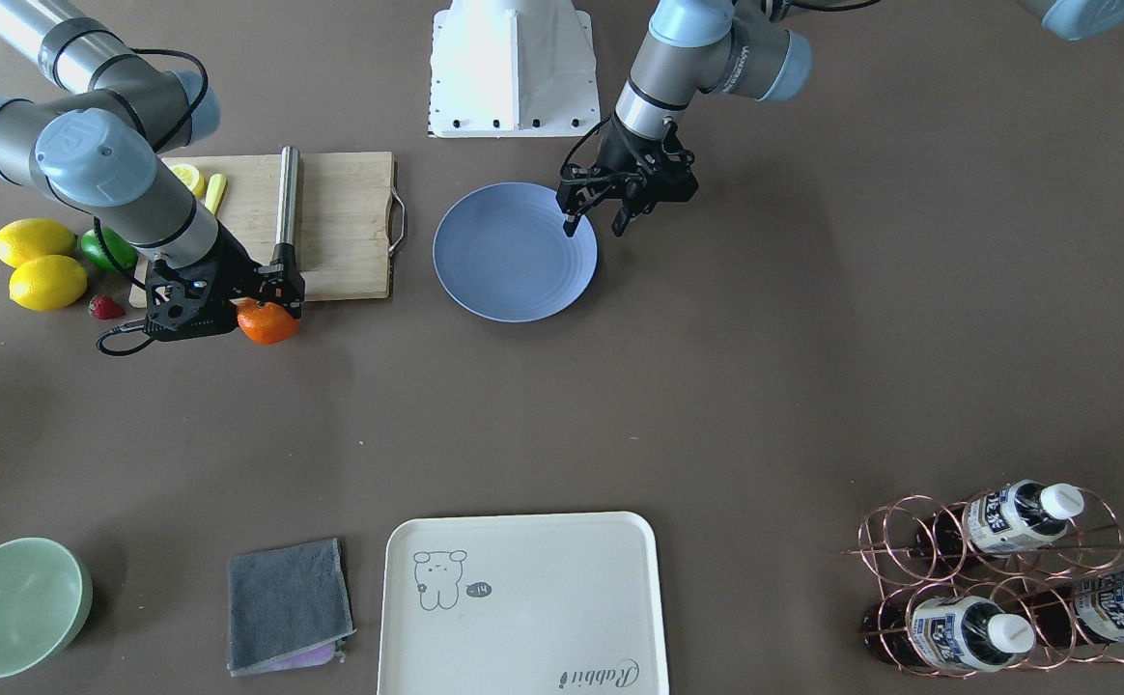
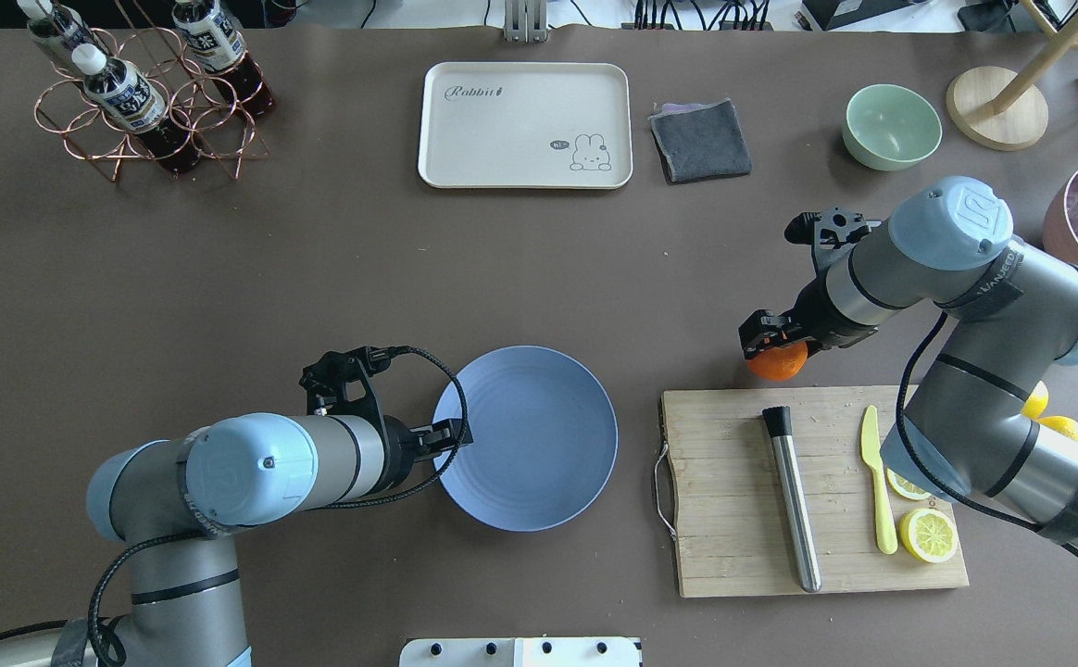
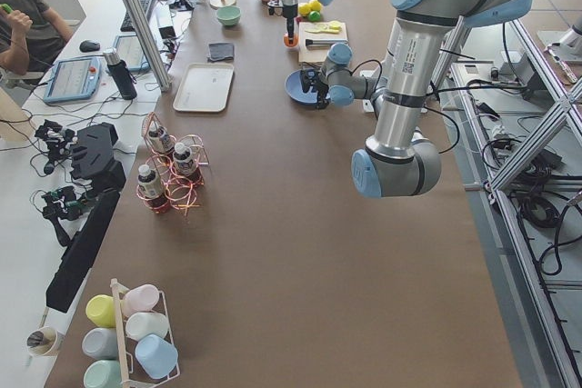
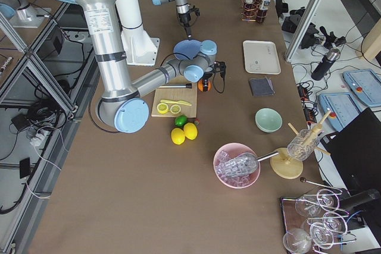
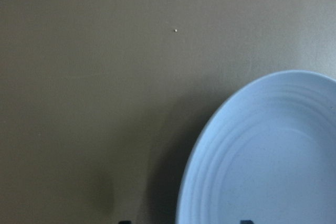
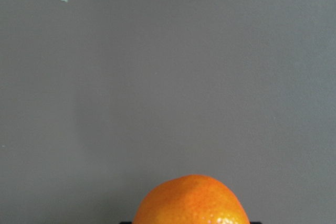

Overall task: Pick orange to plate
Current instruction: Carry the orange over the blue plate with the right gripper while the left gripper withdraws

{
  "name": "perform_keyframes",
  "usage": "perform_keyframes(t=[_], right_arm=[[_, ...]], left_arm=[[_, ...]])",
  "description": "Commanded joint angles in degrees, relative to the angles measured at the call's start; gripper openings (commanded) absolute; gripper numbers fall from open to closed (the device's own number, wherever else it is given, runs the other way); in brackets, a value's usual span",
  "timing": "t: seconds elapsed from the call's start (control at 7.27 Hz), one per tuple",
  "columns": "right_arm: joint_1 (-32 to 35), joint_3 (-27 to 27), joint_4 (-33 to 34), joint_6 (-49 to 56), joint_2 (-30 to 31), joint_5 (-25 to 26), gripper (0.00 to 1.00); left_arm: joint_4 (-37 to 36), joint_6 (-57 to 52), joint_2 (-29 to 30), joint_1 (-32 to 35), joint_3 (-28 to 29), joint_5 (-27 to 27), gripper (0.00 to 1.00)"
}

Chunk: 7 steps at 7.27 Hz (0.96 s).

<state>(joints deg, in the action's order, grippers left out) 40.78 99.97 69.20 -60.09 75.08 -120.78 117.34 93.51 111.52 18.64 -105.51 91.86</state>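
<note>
The orange (image 1: 267, 323) is held in my right gripper just off the cutting board's long edge. My right gripper (image 1: 272, 301) is closed on it, one finger on either side. In the right wrist view the orange (image 6: 191, 200) fills the gap between the fingertips at the bottom edge. The periwinkle-blue plate (image 2: 525, 435) lies empty mid-table, left of the board. My left gripper (image 1: 595, 228) hovers open over the plate's rim on the robot's left side, holding nothing. The left wrist view shows that part of the plate (image 5: 273, 161).
A wooden cutting board (image 2: 743, 491) holds a steel rod (image 2: 794, 500), a yellow knife (image 2: 877, 482) and lemon halves (image 2: 928, 534). Whole lemons (image 1: 36, 261), a lime (image 1: 103, 249) and a strawberry (image 1: 105, 307) lie beside it. Cream tray (image 2: 525, 125), grey cloth (image 2: 699, 139), mint bowl (image 2: 891, 125) and bottle rack (image 2: 145, 93) stand along the far side.
</note>
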Motion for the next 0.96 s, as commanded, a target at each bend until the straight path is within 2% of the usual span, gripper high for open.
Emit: perform_keyframes(t=[0.0,0.14,0.28,0.55,0.83], right_arm=[[-5.4,1.0,2.8,-9.7,-8.1,6.1,0.0],[-8.7,1.0,7.9,-13.2,-13.5,8.5,0.0],[-13.0,1.0,11.8,-17.5,-17.4,12.4,0.0],[-18.9,-0.1,12.5,-20.5,-20.3,17.9,0.0],[-20.6,-4.2,12.1,-20.5,-22.8,19.0,0.0]], left_arm=[[0.0,-8.6,-4.2,9.5,-3.1,11.0,0.89],[0.2,-12.8,-6.5,14.9,-3.1,16.1,0.92],[0.7,-18.3,-8.8,17.4,-3.1,18.2,0.96],[0.8,-24.1,-11.7,23.2,-2.6,23.8,0.96],[0.8,-24.1,-11.9,23.4,-2.6,23.8,0.96]])
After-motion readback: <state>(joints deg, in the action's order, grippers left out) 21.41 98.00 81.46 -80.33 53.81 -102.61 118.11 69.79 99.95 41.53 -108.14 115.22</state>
